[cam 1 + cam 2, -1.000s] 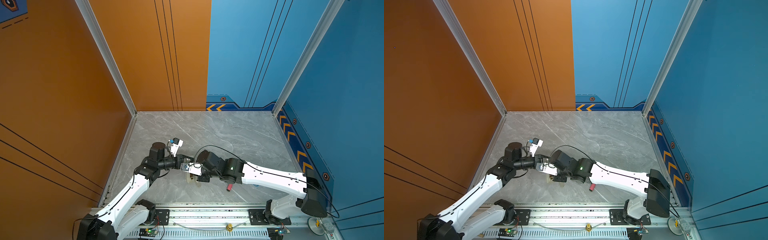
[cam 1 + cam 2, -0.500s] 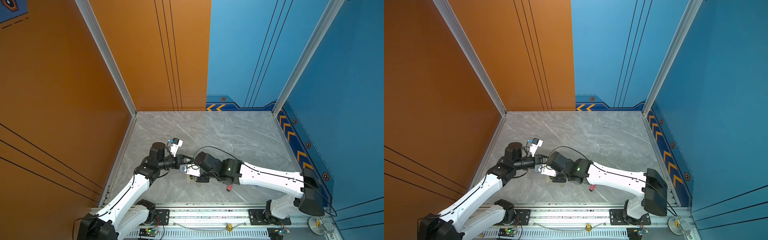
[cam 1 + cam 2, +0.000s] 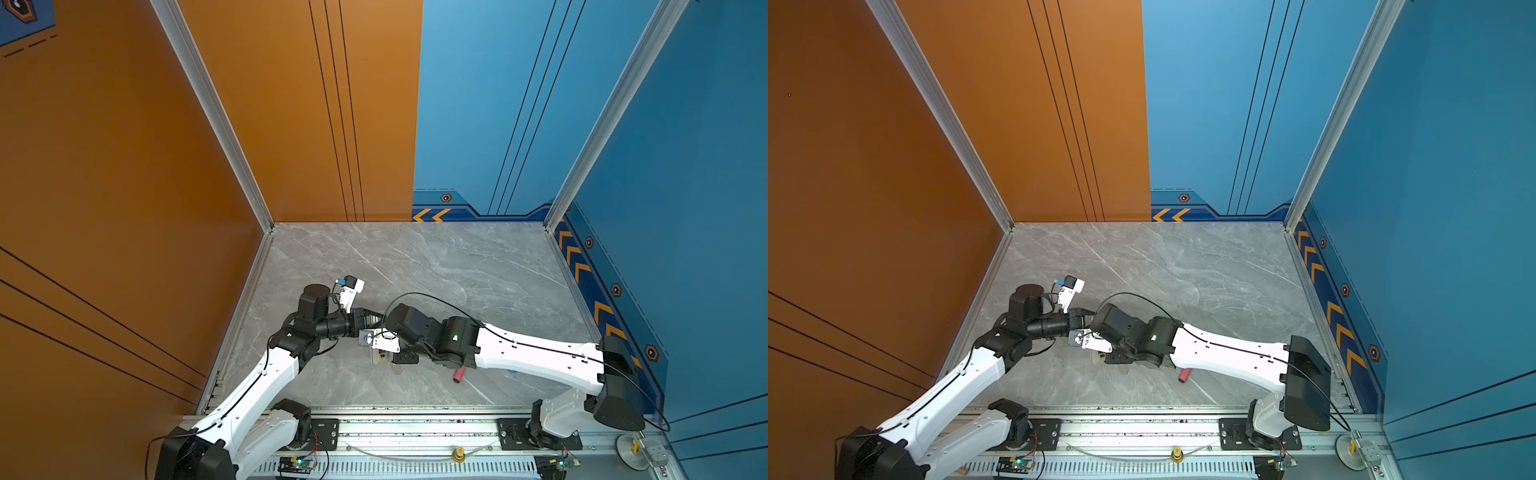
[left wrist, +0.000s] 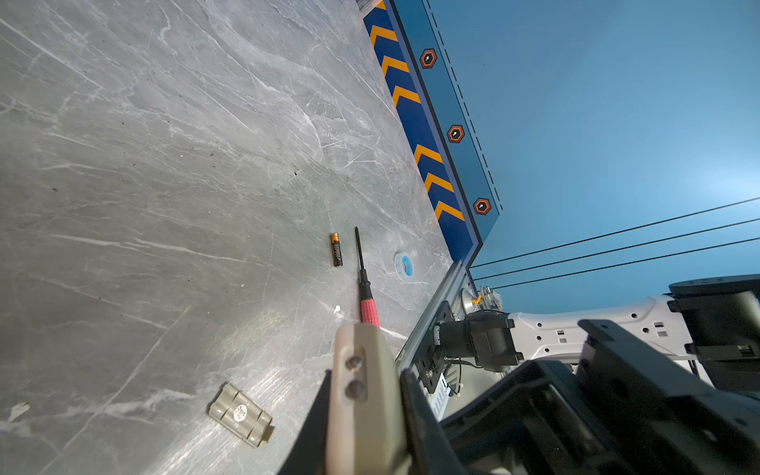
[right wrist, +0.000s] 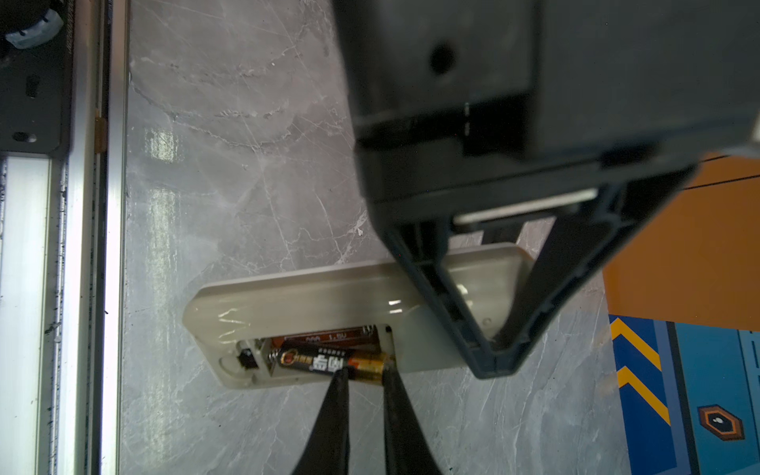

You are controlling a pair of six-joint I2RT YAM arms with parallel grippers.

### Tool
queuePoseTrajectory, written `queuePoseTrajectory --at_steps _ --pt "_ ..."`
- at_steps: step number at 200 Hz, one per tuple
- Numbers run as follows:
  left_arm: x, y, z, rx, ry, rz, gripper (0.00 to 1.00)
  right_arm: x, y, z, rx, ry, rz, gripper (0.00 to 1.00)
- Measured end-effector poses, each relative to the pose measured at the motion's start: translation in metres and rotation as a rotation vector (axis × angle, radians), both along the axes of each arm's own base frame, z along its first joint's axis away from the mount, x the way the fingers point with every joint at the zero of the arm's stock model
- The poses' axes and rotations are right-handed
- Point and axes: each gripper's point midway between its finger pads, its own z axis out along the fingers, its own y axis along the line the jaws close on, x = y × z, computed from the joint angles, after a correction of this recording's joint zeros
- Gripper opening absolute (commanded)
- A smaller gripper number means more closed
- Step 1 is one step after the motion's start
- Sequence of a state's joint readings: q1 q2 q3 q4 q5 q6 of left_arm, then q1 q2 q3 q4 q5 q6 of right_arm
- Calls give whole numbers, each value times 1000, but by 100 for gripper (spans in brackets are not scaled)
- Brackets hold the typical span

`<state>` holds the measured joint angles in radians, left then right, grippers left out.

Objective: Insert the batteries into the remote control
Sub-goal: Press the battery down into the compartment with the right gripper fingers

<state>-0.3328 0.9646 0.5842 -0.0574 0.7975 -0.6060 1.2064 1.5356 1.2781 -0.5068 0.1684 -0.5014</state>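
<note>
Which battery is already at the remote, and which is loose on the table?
A reddish battery sits in the remote's recess, with the one between the right gripper's fingers next to it; the other battery lies beside the screwdriver.

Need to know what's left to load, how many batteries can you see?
3. One small reddish cylindrical battery sits in the beige remote's recess; a black-and-gold one is between the right gripper's fingertips; another lies loose on the grey table beside the pink-handled screwdriver.

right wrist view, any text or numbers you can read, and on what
"AAA 1.5V", faint: on the reddish battery in the remote control's battery slot.
Two white characters and a round logo on the battery between the right gripper's fingertips: too blurred to read.
Nothing else legible.
</note>
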Motion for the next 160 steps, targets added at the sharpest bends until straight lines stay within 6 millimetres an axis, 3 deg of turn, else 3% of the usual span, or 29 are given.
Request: queuePoseTrajectory --at_steps 160 --pt "4 5 -9 27 29 33 0 3 5 -8 -87 -54 8 9"
